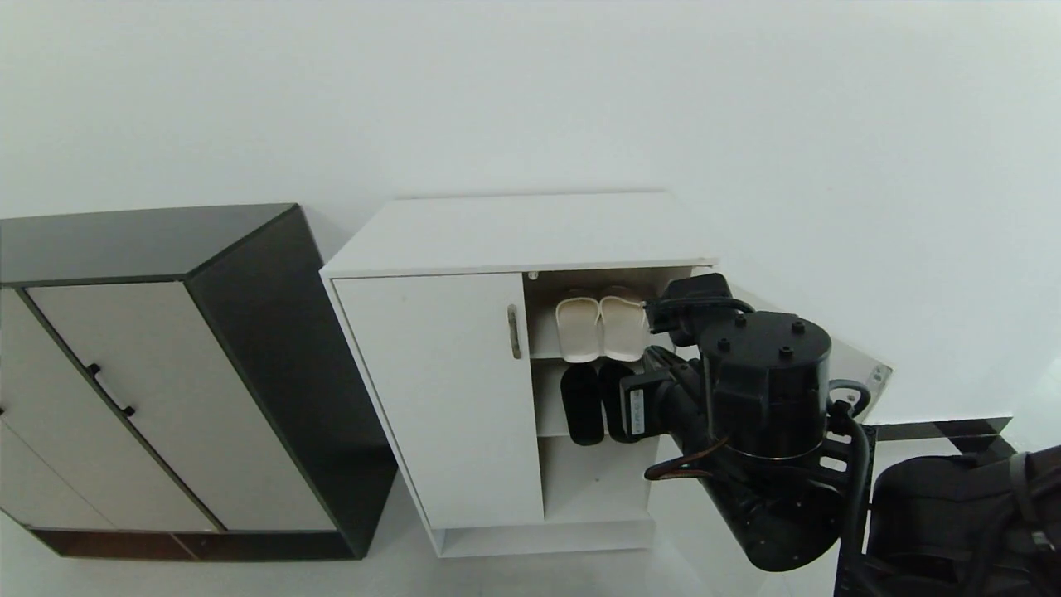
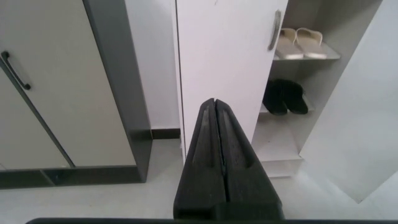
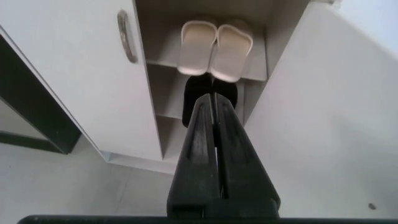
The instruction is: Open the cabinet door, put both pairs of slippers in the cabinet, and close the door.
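2 pairs of slippers were shelved inside the cabinet: the white pair above the black pair. The door stood open. The left gripper and right gripper were closed and empty. The door was judged stiff, light and hinged, best pushed near its free edge.

In the head view, the white rectangular wooden cabinet stands mid-frame against the wall. The dark cabinet with pale doors stands just beside it, at frame left. The white cabinet's left door is closed and its right door swings out toward frame right. Inside the open half, the pair of cream rubber slippers lies on the top shelf. The pair of black slippers lies on the shelf directly below. The black right arm sits at lower right, before that opening.
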Available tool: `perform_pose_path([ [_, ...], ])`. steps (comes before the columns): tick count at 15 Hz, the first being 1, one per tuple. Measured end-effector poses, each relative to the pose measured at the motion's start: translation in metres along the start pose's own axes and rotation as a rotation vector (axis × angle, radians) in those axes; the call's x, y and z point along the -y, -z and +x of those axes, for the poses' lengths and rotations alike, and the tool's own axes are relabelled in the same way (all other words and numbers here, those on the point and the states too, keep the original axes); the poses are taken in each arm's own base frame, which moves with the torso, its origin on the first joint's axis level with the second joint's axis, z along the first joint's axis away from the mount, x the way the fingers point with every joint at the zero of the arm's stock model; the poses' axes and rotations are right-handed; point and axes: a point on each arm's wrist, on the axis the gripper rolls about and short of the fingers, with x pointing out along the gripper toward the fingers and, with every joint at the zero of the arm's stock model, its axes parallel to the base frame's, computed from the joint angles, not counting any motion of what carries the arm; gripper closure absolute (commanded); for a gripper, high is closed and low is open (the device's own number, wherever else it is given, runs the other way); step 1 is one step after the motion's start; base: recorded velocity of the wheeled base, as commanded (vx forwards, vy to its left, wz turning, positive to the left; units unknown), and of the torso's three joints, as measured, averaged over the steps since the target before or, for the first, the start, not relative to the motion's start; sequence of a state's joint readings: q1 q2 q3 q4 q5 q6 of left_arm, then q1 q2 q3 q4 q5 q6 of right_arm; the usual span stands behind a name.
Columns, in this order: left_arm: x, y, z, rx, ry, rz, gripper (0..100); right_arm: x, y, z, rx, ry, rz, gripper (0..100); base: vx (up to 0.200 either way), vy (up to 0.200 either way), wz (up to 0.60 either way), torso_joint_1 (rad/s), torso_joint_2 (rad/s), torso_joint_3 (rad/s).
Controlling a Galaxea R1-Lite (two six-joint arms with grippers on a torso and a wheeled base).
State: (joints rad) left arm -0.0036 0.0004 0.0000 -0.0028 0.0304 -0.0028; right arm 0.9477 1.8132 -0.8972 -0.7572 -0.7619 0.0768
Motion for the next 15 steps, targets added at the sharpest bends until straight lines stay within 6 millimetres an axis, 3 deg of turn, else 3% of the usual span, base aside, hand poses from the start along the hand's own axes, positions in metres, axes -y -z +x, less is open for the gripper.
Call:
perform_pose_path([
  [9,0.0000,-0.0001,0.0000,0.001,0.000,-0.001,100,0.0010,0.0002,0.0006,-0.001,0.003,-0.002,100,0.000,0.000,0.00,0.239,-0.55,-0.313],
  [15,0.0000,0.0000,0.0000,0.000,0.000,-0.001,100,0.0017,0.0035,0.0003,-0.011,-0.015,-0.009,100,0.000,0.000,0.00,0.018,-0.03,-0.018],
])
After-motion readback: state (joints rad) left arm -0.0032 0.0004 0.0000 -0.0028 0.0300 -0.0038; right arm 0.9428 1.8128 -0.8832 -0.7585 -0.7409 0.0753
